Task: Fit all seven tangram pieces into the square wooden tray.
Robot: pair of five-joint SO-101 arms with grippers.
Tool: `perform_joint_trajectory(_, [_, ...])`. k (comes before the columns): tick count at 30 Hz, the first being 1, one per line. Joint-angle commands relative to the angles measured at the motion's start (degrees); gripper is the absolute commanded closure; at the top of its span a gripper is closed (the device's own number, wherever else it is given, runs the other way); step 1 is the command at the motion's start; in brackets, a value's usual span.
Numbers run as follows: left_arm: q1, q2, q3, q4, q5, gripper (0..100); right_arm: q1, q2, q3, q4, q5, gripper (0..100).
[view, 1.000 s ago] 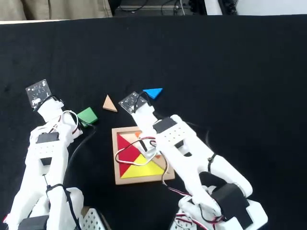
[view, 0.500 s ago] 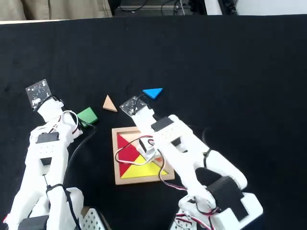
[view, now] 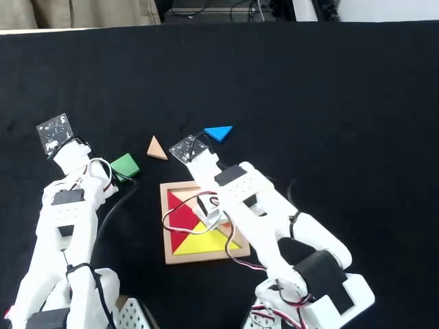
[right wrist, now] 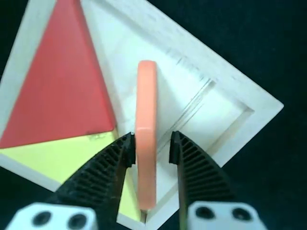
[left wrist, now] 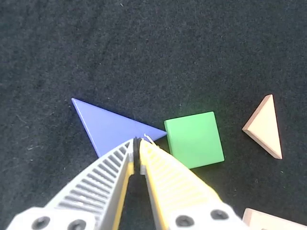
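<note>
My right pincer [right wrist: 151,143] is open around the orange piece [right wrist: 146,96], and the piece stands on edge over the square wooden tray [right wrist: 192,110]. The piece is thin, w/ a rounded end pointing away from the fingers. Its full outline I can't tell edge-on. Under it the tray floor is bare pale wood. A big red triangle [right wrist: 62,86] lies flat in the tray, w/ a big yellow triangle [right wrist: 57,158] touching it along one side.

My left pincer [left wrist: 138,143] is pressed together, tips over the edge of a violet-blue triangle [left wrist: 108,127] on the black worktop [view: 329,103]. Whether the tips touch it, I can't tell. That triangle's sharp point meets the side of a green square [left wrist: 194,139]. A small tan triangle [left wrist: 266,127] lies near the square but apart from it. A brighter blue triangle [view: 219,133] sits on the worktop beyond the tray, near the right arm's wrist.
</note>
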Motion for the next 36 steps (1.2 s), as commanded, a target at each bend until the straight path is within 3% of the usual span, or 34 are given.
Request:
perform_joint_trajectory(1, [0.66,-1.14,-0.4,-0.62,0.0,97,0.79,0.04,-2.77,0.09,0.09,86.5])
perform_joint_trajectory(15, [0.66,-1.14,-0.4,-0.62,0.0,97,1.14,0.04,-7.08,5.01,0.09,86.4])
perform_joint_trajectory(23, [0.66,-1.14,-0.4,-0.62,0.0,97,7.82,0.04,-8.31,5.1,1.85,86.4])
perform_joint_trajectory(30, [0.66,-1.14,-0.4,-0.79,0.0,97,7.56,-1.98,-8.66,4.57,1.93,86.4])
perform_joint_trajectory(36, [0.75,-1.14,-0.4,-0.79,0.0,97,1.58,-4.09,-8.04,3.34,1.85,86.4])
